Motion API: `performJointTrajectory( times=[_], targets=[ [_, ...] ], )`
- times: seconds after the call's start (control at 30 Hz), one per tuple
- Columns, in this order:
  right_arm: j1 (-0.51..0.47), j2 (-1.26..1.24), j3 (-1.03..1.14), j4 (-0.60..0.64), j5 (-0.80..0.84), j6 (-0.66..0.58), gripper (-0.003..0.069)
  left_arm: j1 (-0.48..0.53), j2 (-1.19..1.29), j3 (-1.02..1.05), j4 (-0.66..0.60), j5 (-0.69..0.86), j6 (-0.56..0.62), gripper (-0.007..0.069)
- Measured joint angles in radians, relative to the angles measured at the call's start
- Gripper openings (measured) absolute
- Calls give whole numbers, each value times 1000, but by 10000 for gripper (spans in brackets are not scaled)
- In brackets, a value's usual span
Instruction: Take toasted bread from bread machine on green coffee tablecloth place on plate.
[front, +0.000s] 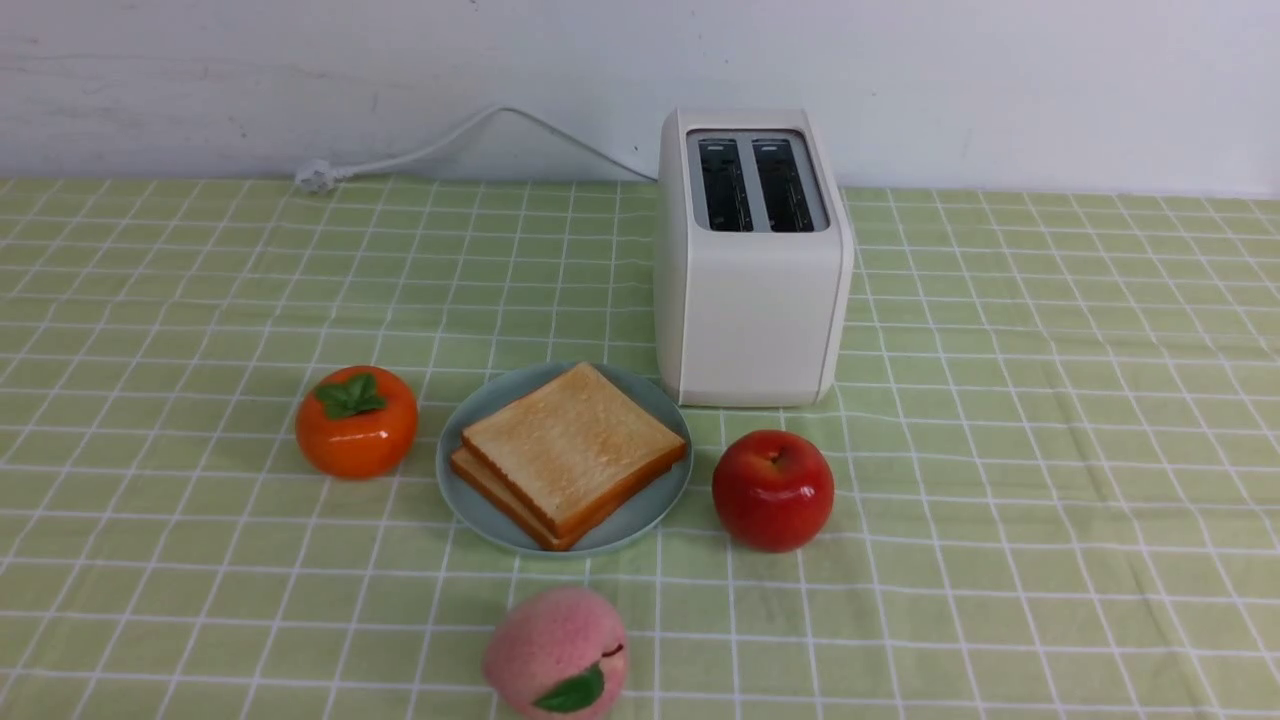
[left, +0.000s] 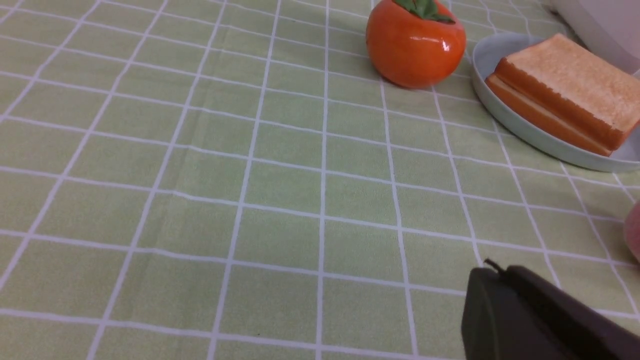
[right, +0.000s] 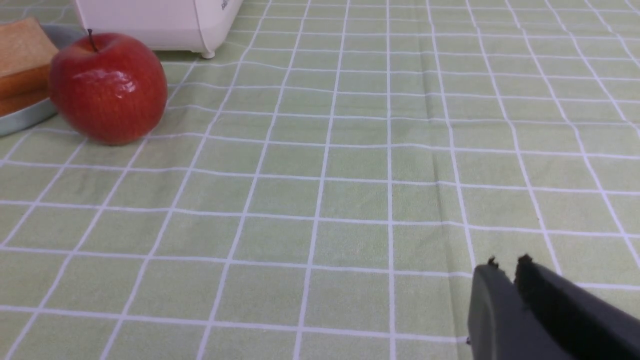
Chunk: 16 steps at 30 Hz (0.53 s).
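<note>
Two slices of toasted bread (front: 570, 450) lie stacked on the pale blue-green plate (front: 462, 500), in front of the white bread machine (front: 752, 290), whose two dark slots are empty. All rest on the green coffee tablecloth (front: 1000, 400). No arm shows in the front view. In the left wrist view my left gripper (left: 497, 272) is shut and empty, low over the cloth, well short of the toasted bread (left: 570, 85) and plate (left: 530, 135). In the right wrist view my right gripper (right: 505, 265) is shut and empty, far from the bread machine (right: 160, 20).
An orange persimmon (front: 356, 422) sits left of the plate, a red apple (front: 772, 490) to its right and a pink peach (front: 556, 652) in front of it. A white power cord (front: 440, 145) runs along the wall behind.
</note>
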Motion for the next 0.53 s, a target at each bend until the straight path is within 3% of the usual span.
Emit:
performJointTrajectory(
  times=[0.53],
  targets=[
    [0,0,0,0,0,0,85,0,0,0,0,0,-3,-1]
  ],
)
